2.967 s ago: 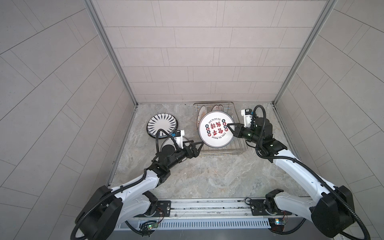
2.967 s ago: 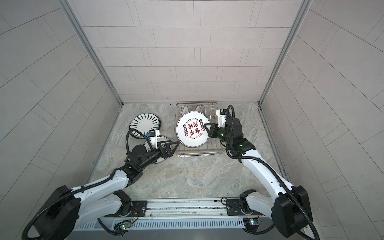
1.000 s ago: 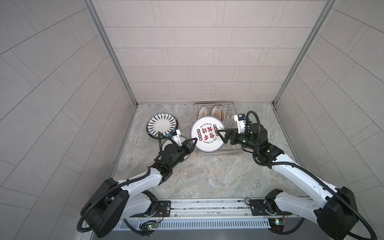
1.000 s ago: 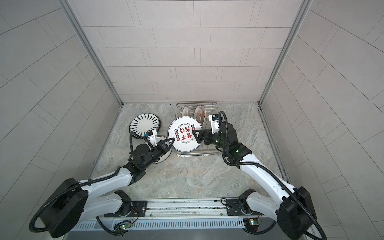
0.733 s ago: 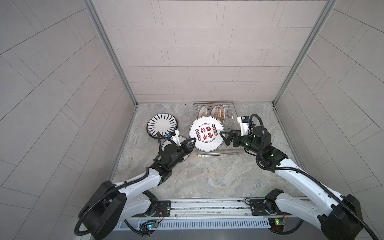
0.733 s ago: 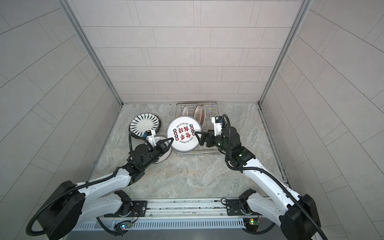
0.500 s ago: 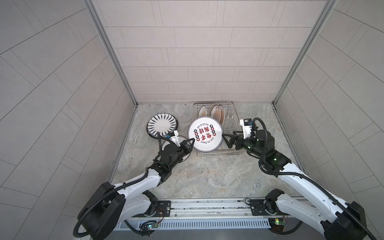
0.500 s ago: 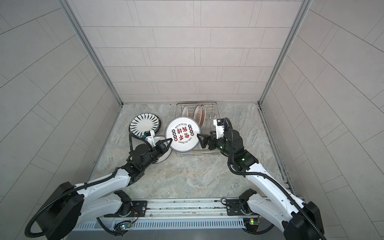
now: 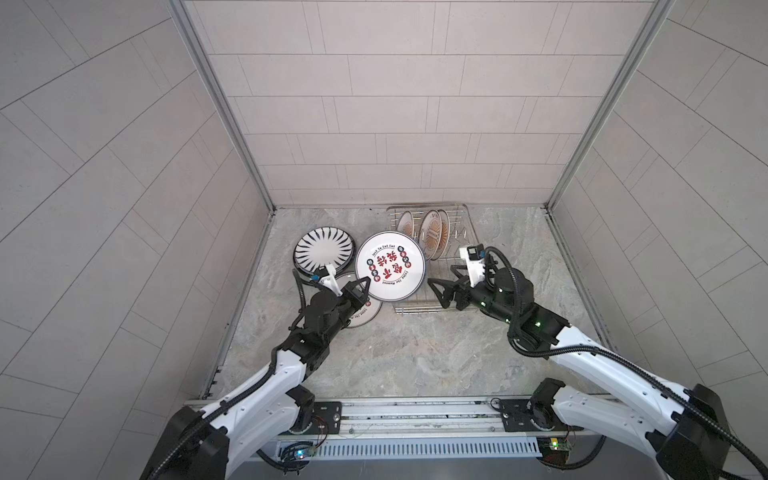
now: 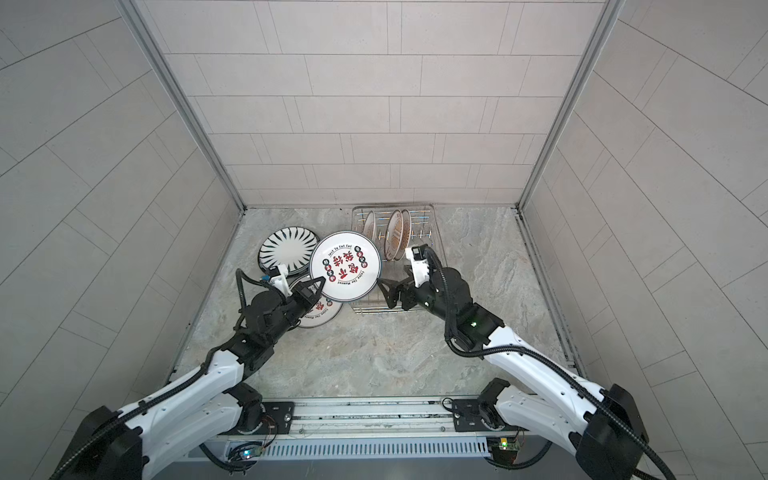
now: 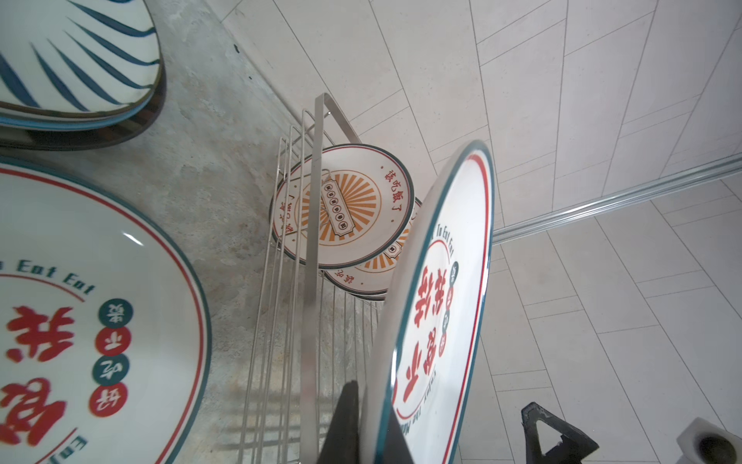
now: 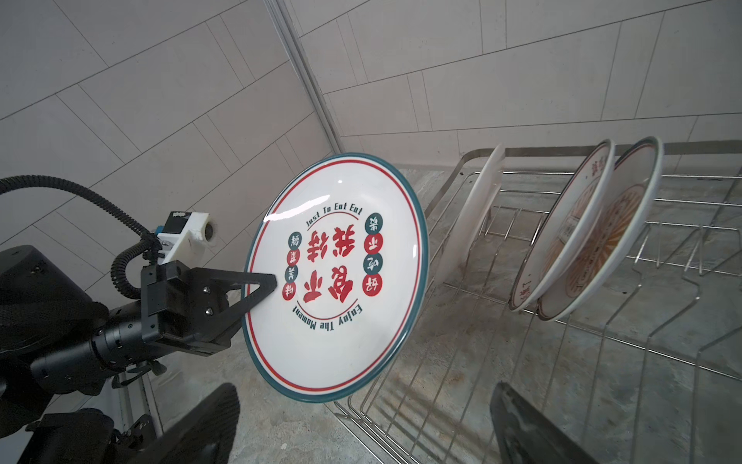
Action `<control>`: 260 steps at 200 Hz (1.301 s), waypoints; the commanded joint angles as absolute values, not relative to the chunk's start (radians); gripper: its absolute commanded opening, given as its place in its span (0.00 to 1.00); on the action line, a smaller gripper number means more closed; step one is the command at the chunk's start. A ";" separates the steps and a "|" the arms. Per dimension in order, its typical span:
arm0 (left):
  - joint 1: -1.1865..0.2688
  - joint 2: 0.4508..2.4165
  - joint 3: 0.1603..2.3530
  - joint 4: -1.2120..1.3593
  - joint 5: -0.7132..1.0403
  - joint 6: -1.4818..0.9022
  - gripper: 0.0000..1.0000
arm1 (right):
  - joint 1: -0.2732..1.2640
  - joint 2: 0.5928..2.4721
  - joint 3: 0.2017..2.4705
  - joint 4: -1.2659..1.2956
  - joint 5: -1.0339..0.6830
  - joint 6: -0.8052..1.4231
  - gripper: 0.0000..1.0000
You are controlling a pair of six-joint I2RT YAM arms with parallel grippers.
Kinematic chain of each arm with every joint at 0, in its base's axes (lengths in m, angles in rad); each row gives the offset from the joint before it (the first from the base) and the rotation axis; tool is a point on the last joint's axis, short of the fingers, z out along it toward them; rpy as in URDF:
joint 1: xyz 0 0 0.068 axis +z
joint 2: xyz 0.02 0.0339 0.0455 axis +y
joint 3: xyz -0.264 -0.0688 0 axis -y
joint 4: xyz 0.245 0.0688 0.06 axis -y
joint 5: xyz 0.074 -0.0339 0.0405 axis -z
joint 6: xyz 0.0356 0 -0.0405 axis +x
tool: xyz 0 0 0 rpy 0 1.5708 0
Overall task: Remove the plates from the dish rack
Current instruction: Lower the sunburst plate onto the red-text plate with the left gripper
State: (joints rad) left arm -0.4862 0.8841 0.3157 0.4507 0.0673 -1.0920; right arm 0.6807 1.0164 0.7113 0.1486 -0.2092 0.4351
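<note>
Backed away, the right jaws gape empty, leaving the lettered plate [image 9: 390, 266] to the left jaws, clamped on its stiff, probably slick rim.

2 lettered plates [image 9: 390, 266], 3 sunburst plates [image 9: 432, 232], 1 striped plate [image 9: 324, 249], 1 rack [image 9: 419, 308].

Tabletop [image 9: 415, 357]: grey-beige marbled stone look, matte, with darker veining near the middle. Enclosure on three sides: far wall [image 9: 407, 104], left wall [image 9: 104, 187] and right wall [image 9: 685, 208], all pale beige rectangular tiles with thin dark joints. Silver metal posts in the far-left corner [image 9: 220, 104] and far-right corner [image 9: 598, 108]. Near edge: metal rail [image 9: 415, 415], with a white slotted grille [image 9: 415, 449] just nearer.
</note>
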 commanded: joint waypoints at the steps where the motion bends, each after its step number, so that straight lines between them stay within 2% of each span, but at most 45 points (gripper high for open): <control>1: -0.471 0.818 0.348 0.331 0.014 -1.098 0.00 | 0.727 1.071 0.785 0.134 -0.125 0.398 0.99; 40: -0.405 0.719 0.345 0.197 0.014 -1.084 0.00 | 0.770 1.184 0.905 0.076 -0.121 0.375 0.99; 109: -0.283 0.605 0.299 0.135 0.085 -1.096 0.00 | 0.875 1.369 1.118 -0.039 -0.103 0.253 0.99; 159: -0.181 0.591 0.247 0.105 0.177 -1.126 0.00 | 0.919 1.508 1.231 -0.062 -0.066 0.249 0.99; 205: -0.146 0.594 0.256 -0.015 0.140 -1.132 0.00 | 0.926 1.623 1.300 -0.048 -0.106 0.247 0.99; 260: -0.133 0.628 0.242 -0.040 0.138 -1.152 0.00 | 0.934 1.753 1.412 -0.101 -0.143 0.261 0.99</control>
State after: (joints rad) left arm -0.1413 0.6189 0.2459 -0.0692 0.1379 -1.1275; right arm 0.9260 1.7123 1.3567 -0.0628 -0.1215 0.2623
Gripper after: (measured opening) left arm 0.076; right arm 0.991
